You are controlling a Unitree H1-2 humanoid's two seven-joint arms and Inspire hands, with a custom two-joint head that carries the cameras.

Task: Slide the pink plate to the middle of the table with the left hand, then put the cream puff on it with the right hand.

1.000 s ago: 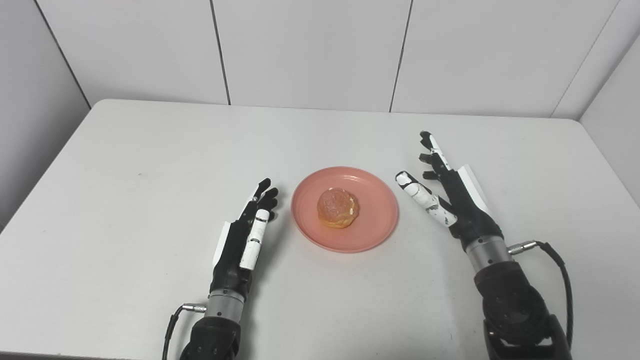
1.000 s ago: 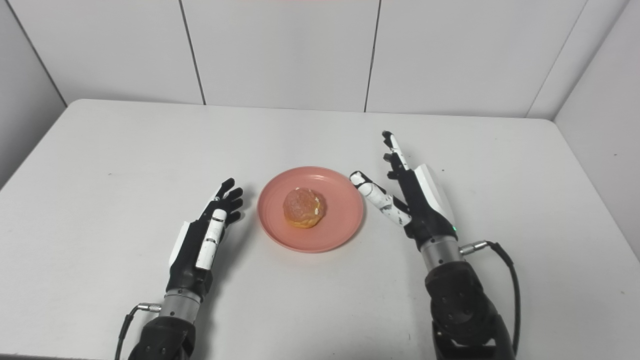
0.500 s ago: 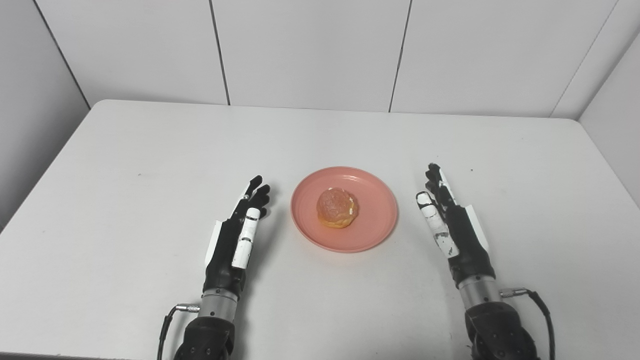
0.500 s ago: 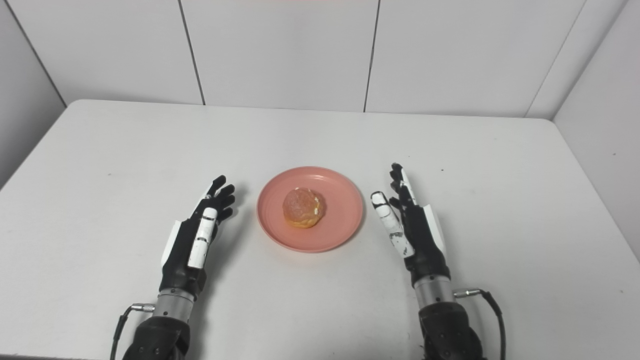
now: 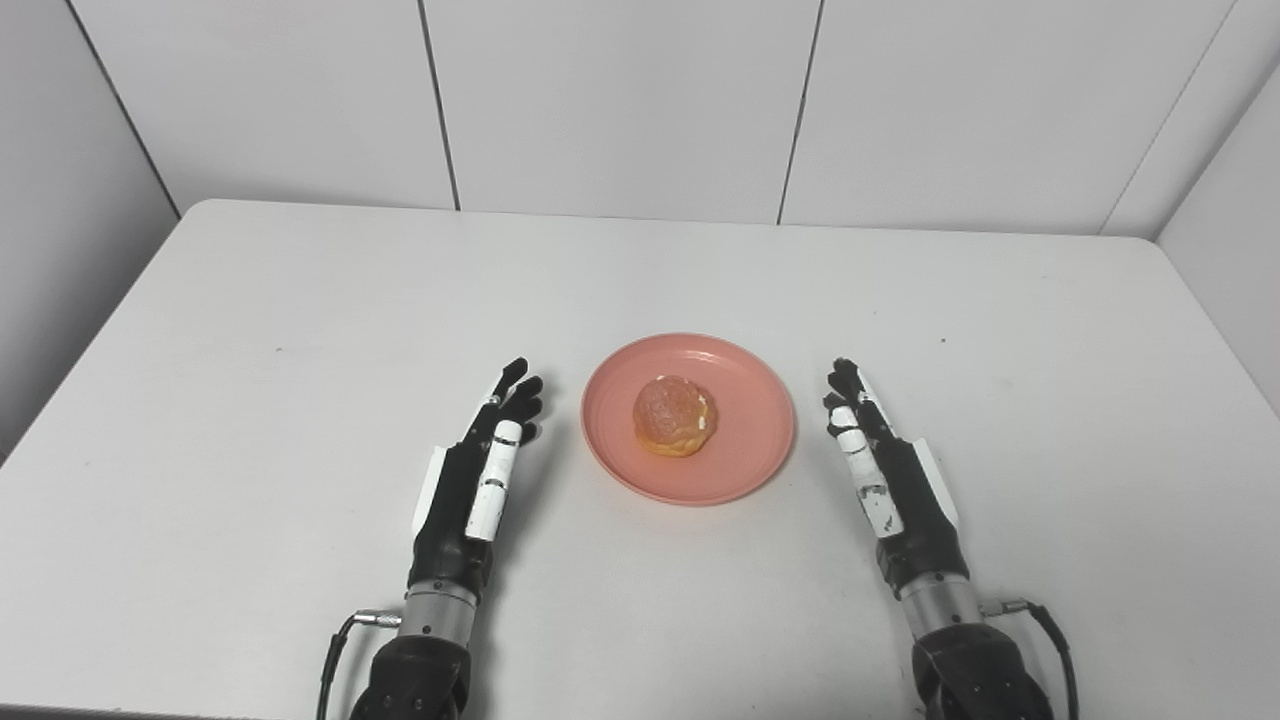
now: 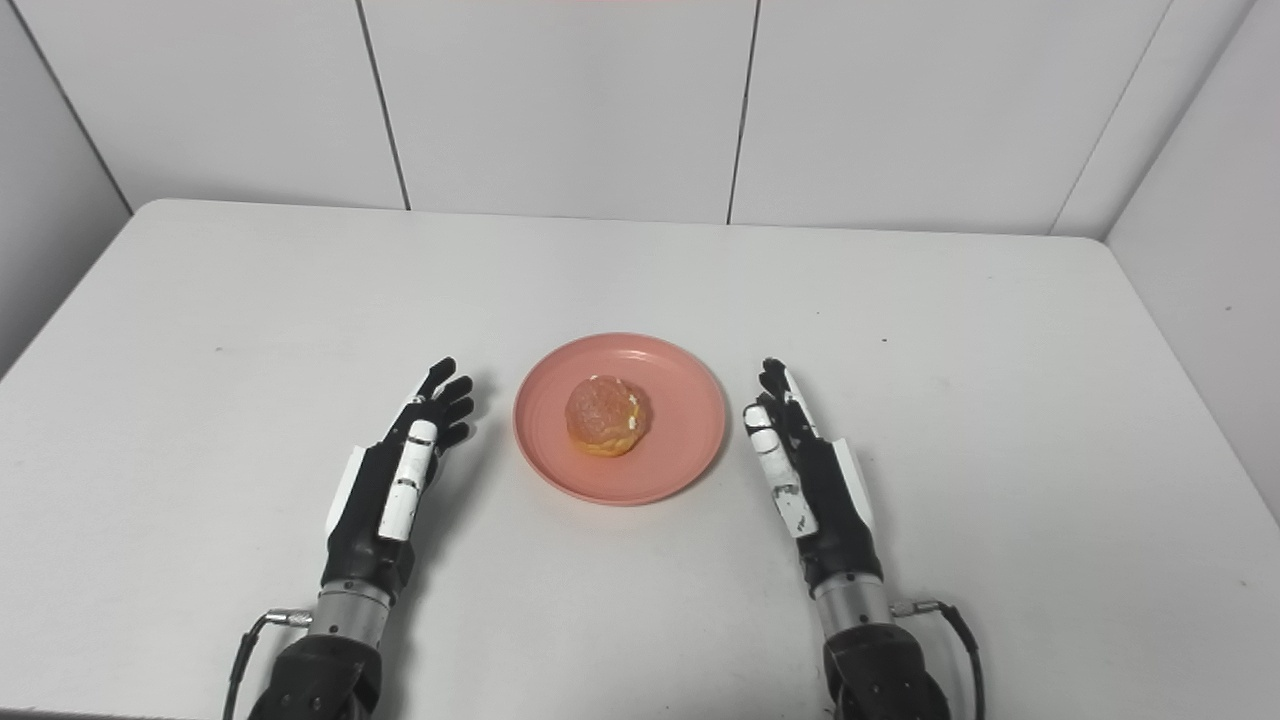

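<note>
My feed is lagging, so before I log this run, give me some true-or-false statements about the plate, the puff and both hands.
1. The puff sits on the plate. True.
2. The right hand holds the puff. False: it is open, beside the plate.
3. The left hand touches the plate. False: a gap of table separates them.
4. The plate lies between the hands. True.
5. The plate is at the far edge. False: it is near the middle.
</note>
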